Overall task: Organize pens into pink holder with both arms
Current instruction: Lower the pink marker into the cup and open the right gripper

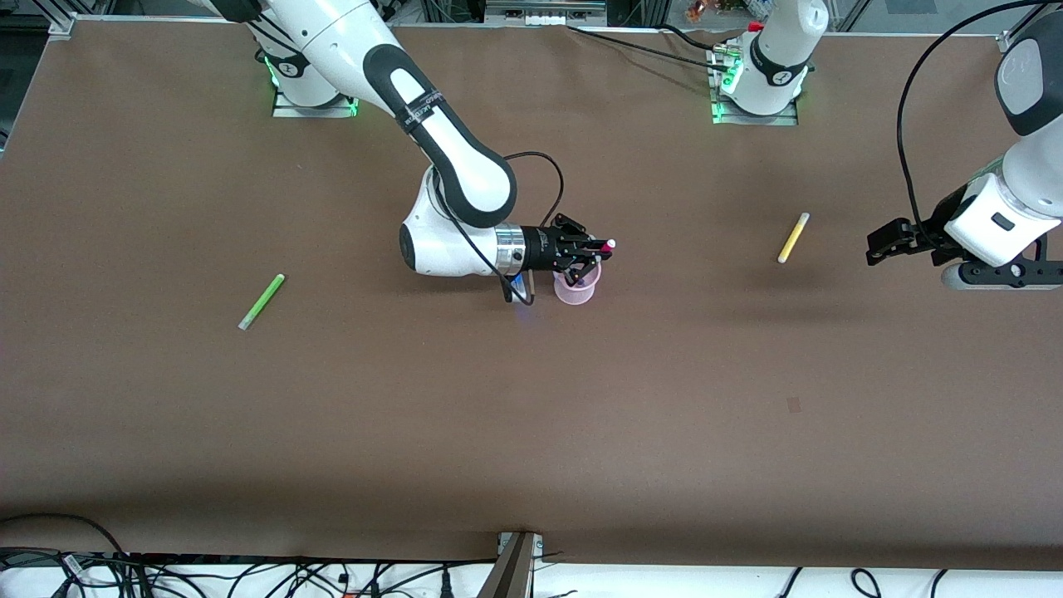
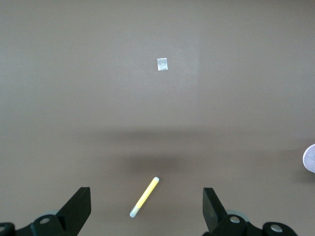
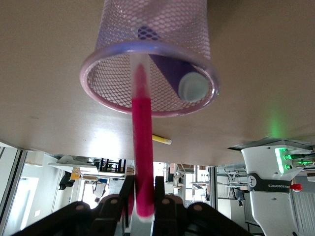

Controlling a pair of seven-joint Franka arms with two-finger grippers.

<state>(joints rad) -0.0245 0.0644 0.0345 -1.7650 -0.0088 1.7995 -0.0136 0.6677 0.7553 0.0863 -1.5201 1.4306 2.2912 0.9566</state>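
My right gripper (image 1: pixel 600 249) is shut on the magenta-pink pen (image 3: pixel 141 142) and holds it right over the pink holder (image 1: pixel 577 286) at mid-table. In the right wrist view the pen's far end reaches into the holder's mesh mouth (image 3: pixel 108 88), where the purple pen (image 3: pixel 172 73) leans inside. The yellow pen (image 1: pixel 793 237) lies on the table toward the left arm's end and shows in the left wrist view (image 2: pixel 145 196). My left gripper (image 1: pixel 882 246) hangs open and empty in the air beside it. The light green pen (image 1: pixel 262 301) lies toward the right arm's end.
The brown table (image 1: pixel 531 432) spans the view. The two white green-lit bases (image 1: pixel 309 83) stand along its top edge. A small pale patch (image 2: pixel 162 64) marks the table surface in the left wrist view. Cables lie along the table's near edge.
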